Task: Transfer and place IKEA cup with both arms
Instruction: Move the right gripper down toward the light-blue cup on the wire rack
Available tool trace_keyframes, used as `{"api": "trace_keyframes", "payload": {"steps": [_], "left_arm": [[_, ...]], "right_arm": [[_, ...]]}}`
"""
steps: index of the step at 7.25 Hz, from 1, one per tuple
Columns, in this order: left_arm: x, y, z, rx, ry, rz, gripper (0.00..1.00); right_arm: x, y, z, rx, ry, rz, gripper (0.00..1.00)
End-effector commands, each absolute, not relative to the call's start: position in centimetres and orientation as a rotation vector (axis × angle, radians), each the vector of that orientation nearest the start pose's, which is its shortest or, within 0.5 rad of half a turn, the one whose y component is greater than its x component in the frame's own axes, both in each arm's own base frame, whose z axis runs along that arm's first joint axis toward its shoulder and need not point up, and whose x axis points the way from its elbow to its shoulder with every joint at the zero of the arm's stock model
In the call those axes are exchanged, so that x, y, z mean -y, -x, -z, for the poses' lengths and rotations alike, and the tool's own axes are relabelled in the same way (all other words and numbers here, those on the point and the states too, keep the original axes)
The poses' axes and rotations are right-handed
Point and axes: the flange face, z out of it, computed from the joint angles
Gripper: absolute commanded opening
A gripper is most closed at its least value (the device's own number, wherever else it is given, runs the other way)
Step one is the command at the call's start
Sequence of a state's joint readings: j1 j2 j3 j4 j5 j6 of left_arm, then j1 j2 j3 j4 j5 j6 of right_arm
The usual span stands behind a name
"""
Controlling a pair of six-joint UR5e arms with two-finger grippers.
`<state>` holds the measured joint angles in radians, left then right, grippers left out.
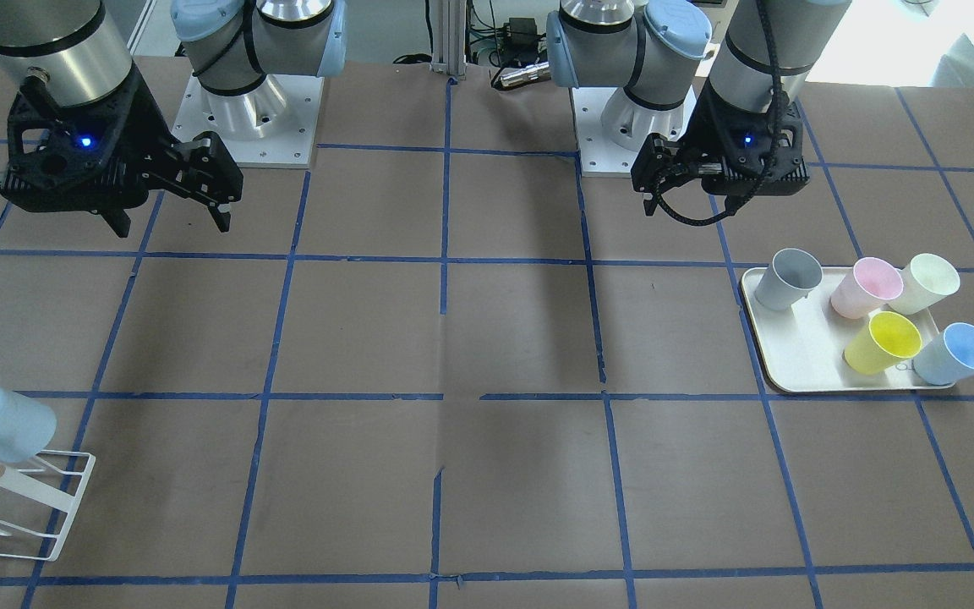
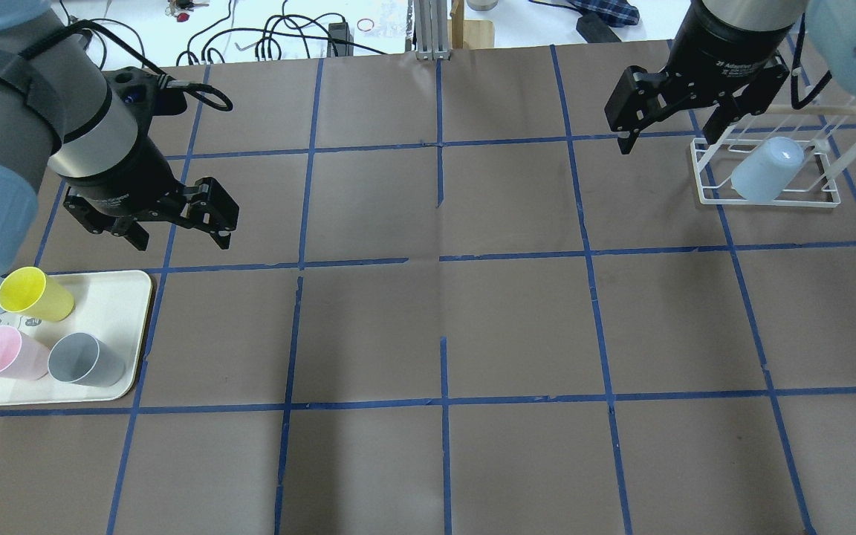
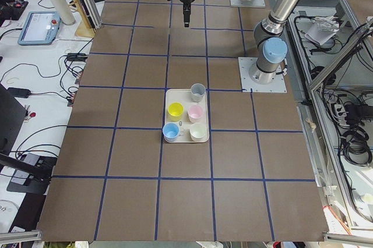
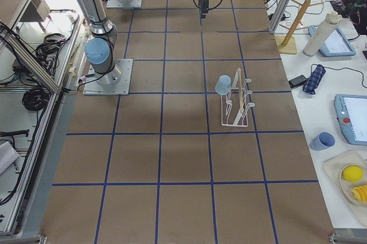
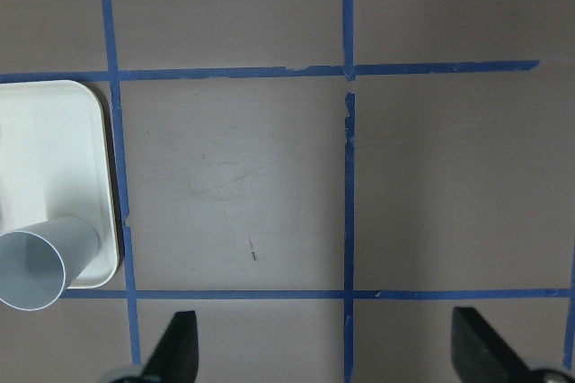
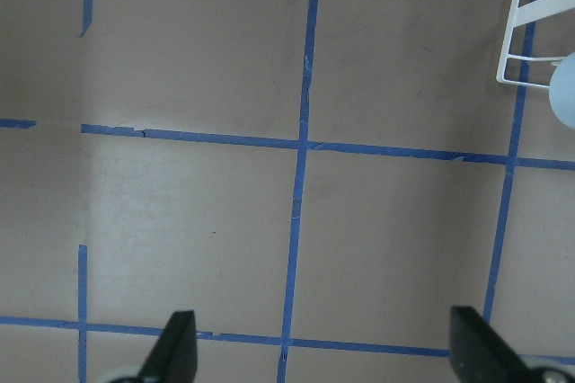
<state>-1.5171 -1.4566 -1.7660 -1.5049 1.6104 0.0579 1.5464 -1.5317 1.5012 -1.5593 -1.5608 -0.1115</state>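
Observation:
A pale sky-blue IKEA cup hangs upside down on a peg of a white wire rack at the robot's right end of the table. It also shows in the overhead view and the exterior right view. My right gripper is open and empty, raised just left of the rack, apart from the cup. My left gripper is open and empty, raised above the table beside the far corner of a cream tray. Both wrist views show wide-open fingers with nothing between them.
The tray holds a grey cup, a pink cup, a cream cup, a yellow cup and a second, stronger blue cup. The table is brown with a blue tape grid.

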Motion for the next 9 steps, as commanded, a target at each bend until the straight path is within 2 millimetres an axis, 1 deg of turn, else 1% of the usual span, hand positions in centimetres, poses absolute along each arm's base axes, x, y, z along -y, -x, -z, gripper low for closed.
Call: {"api": "trace_keyframes", "payload": {"steps": [1, 2, 3, 4, 5, 6, 8, 9], "left_arm": [[44.3, 10.7, -45.5, -3.105, -0.012, -0.018, 1.0], [44.3, 10.6, -45.5, -3.104, -0.012, -0.018, 1.0], [44.4, 10.6, -45.4, -3.105, -0.01, -0.022, 1.0], [44.4, 10.6, -45.4, -3.105, -0.01, -0.022, 1.0], [44.5, 10.7, -45.4, -3.107, -0.012, -0.022, 1.0], [44.4, 10.7, -45.4, -3.107, -0.012, -0.022, 1.0], [44.5, 10.7, -45.3, -3.105, -0.012, -0.025, 1.0], [44.3, 10.7, -45.6, -3.104, -0.01, -0.015, 1.0]], "right_arm": [[52.0, -10.6, -49.8, -3.127, 0.175, 0.033, 1.0], [52.9, -7.9, -49.8, -3.125, 0.236, 0.096, 1.0], [53.3, -4.0, -48.3, -3.114, 0.293, 0.078, 1.0], [53.9, -0.2, -47.4, -3.126, 0.266, 0.106, 1.0], [55.1, 3.0, -45.1, -3.114, 0.295, 0.058, 1.0], [56.4, 6.0, -43.2, -3.103, 0.402, 0.064, 1.0], [59.2, 9.0, -39.4, -3.113, 0.484, 0.083, 1.0], [59.9, 10.2, -37.5, -3.108, 0.467, 0.061, 1.0]]}}
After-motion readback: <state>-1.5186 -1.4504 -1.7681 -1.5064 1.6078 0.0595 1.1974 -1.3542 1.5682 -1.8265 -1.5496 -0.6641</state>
